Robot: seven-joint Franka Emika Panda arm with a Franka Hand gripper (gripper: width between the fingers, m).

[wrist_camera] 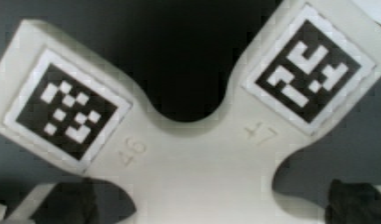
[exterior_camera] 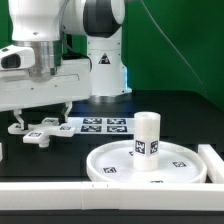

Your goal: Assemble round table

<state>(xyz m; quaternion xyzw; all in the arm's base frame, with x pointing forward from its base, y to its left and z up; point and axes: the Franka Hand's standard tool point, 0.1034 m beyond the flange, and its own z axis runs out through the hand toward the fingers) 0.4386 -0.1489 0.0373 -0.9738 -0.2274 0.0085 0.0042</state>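
Leg [exterior_camera: 148, 135] already stands in the disc [exterior_camera: 100, 168] hub; foot [exterior_camera: 38, 130] lies on the table, well apart; gripper [exterior_camera: 40, 118] sits over it, jaws straddling its middle, can't tell if clamped; foot onto leg looks like what's left.

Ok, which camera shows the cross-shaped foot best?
The wrist view: the cross-shaped foot fills the frame, with two tagged arms and the notch between them seen close up. The exterior view shows it small, at the exterior view's left, partly covered by the gripper.
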